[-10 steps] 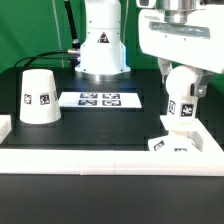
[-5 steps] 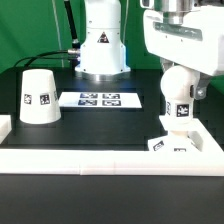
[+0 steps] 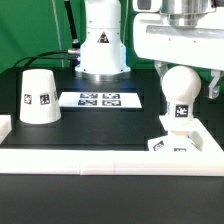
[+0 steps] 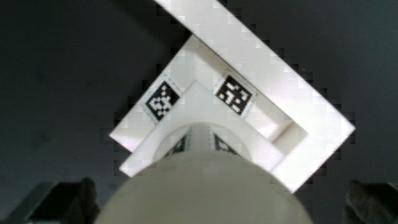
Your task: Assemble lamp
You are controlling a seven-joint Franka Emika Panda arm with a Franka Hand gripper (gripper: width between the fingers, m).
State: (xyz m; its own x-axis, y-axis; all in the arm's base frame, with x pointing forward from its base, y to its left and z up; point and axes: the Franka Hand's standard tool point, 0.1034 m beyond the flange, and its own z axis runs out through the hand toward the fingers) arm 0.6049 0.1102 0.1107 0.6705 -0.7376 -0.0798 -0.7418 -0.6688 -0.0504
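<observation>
The ball bulb point(image 3: 180, 92) stands upright on the small blocky tagged base point(image 3: 172, 141) at the exterior view's right. My gripper point(image 3: 188, 78) hangs over the bulb, open, with a finger on each side of the ball's upper part and not touching it. In the wrist view the bulb point(image 4: 199, 185) fills the space between my fingers point(image 4: 68, 200), with dark gaps on both sides, and the tagged base point(image 4: 228, 92) lies beyond it. The cup-like shade point(image 3: 38, 97) stands mouth down at the exterior view's left, far from my gripper.
The marker board point(image 3: 100, 99) lies flat in the middle of the black table. A white rail point(image 3: 110, 158) runs along the front edge and up both sides. The arm's own pedestal point(image 3: 103, 45) stands at the back.
My gripper has opened wider around the bulb. The whole ball now shows. The bulb stays standing on the base.
</observation>
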